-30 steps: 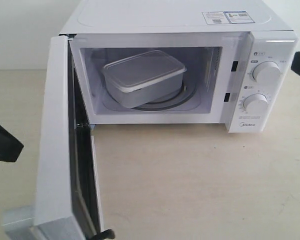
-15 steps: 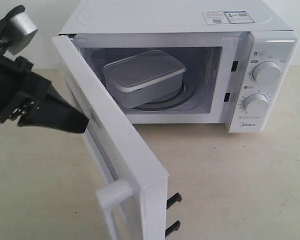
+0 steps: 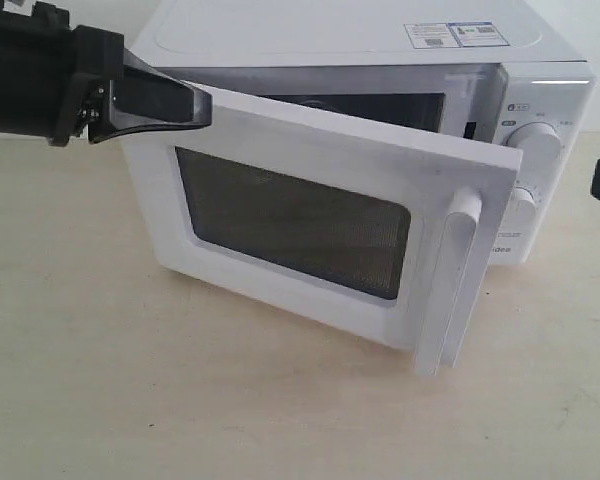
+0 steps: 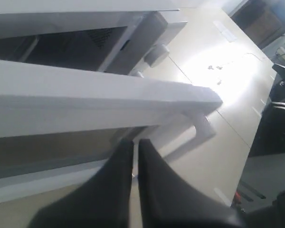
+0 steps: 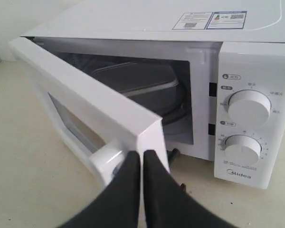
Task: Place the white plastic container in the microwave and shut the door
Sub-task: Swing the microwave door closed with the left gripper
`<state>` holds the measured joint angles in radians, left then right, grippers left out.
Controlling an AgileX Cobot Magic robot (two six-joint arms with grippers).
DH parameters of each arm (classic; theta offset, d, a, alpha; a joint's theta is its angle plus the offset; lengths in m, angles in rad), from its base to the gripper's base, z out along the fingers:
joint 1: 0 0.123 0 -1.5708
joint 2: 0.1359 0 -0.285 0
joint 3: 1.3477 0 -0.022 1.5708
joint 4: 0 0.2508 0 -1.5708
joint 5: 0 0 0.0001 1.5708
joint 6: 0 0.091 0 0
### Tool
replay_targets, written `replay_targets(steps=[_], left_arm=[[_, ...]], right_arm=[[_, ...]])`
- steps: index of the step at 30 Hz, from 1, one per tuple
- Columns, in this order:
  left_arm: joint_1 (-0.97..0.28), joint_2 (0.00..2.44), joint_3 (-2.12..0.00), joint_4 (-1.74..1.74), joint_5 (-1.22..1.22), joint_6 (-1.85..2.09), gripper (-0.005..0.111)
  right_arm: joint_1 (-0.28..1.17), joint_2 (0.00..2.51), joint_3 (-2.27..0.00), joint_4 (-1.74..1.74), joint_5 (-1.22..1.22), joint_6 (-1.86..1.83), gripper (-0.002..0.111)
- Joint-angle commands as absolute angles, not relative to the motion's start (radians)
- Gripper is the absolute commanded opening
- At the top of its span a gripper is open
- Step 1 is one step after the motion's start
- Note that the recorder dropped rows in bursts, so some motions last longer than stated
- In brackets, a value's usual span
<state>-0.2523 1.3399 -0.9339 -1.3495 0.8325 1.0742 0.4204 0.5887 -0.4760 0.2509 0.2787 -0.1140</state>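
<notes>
While the door [image 3: 300, 220] stands half swung, its handle [image 3: 460, 270] edge out from the microwave [image 3: 350, 35] on the bench [image 3: 130, 380], the left gripper [image 3: 202, 105], fingers pressed together, sits at the door's top corner by the hinge, seemingly touching it. The door's long face runs rightward from there, so a push must carry the free edge back toward the dials [image 3: 532, 140]. The white plastic container [image 5: 137, 85] lies inside. The right gripper [image 5: 142, 154], also pressed together, hangs off right, well apart; nothing seems to block the gap.
</notes>
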Motion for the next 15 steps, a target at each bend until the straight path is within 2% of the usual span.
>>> replay_targets(steps=[1,7,15], left_arm=[[-0.292,1.284,-0.932,-1.338,0.832,1.13,0.004],[-0.329,1.138,-0.932,-1.125,0.594,0.958,0.004],[-0.329,1.028,-0.932,-0.852,0.563,0.754,0.004]], right_arm=[[0.418,0.748,-0.491,0.397,0.211,-0.275,0.0],[0.418,1.005,-0.582,0.421,0.075,-0.326,0.0],[0.418,1.211,-0.725,0.421,0.062,-0.352,0.0]])
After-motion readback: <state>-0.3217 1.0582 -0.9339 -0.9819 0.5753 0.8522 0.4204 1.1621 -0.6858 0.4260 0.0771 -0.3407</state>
